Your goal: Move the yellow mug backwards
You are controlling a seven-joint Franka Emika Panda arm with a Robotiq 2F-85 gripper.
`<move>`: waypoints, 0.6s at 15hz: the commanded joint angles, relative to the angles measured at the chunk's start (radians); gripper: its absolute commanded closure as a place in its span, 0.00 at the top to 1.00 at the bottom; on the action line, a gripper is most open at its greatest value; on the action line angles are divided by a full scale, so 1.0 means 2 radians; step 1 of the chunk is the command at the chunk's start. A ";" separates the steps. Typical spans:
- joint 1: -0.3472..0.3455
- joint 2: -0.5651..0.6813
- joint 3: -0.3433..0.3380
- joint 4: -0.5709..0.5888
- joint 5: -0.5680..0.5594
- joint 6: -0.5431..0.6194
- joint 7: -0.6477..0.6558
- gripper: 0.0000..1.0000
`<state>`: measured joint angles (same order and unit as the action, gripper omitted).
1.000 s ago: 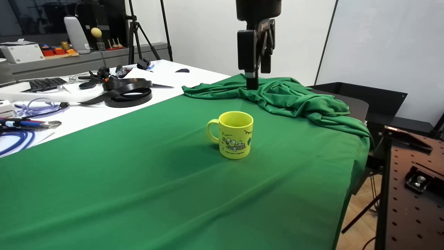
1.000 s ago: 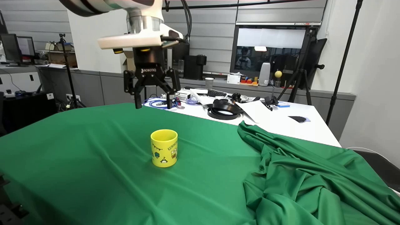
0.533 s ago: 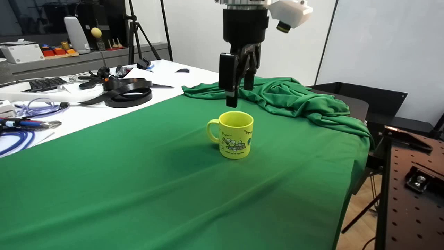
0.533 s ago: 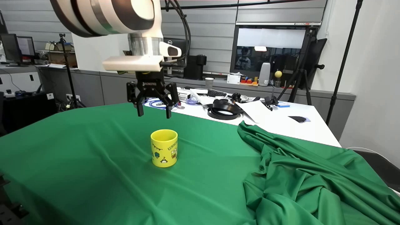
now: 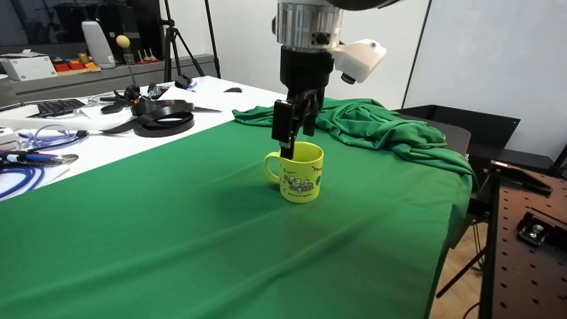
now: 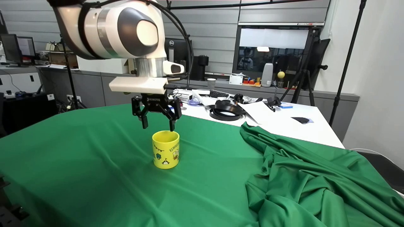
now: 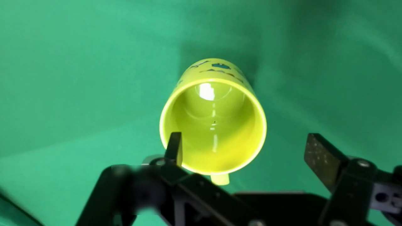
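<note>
I have the Robotiq gripper (image 6: pixel 158 127) near the top of the yellow mug (image 6: pixel 166 154), fingers spread apart. The mug stands upright on the green cloth (image 5: pixel 168 230); in the wrist view one finger overlaps its rim, contact unclear to me.

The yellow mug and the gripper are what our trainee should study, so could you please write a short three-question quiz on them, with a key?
1. What does the yellow mug stand on: (a) the keyboard, (b) the green cloth, or (c) the white tabletop?
2. True or false: in the wrist view, the mug's handle points toward the bottom of the picture.
3. Fill in one word: the jaws of the gripper are ... .

Key: 1. (b). 2. True. 3. Open.
</note>
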<state>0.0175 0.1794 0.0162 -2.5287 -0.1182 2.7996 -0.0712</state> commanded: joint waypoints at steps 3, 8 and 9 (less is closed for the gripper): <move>0.010 0.028 -0.010 0.013 -0.013 0.002 0.022 1.00; 0.015 0.056 -0.021 0.027 -0.027 -0.007 0.025 0.60; 0.017 0.062 -0.023 0.030 -0.027 -0.008 0.024 0.53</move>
<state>0.0306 0.2603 -0.0072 -2.5114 -0.1426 2.8008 -0.0631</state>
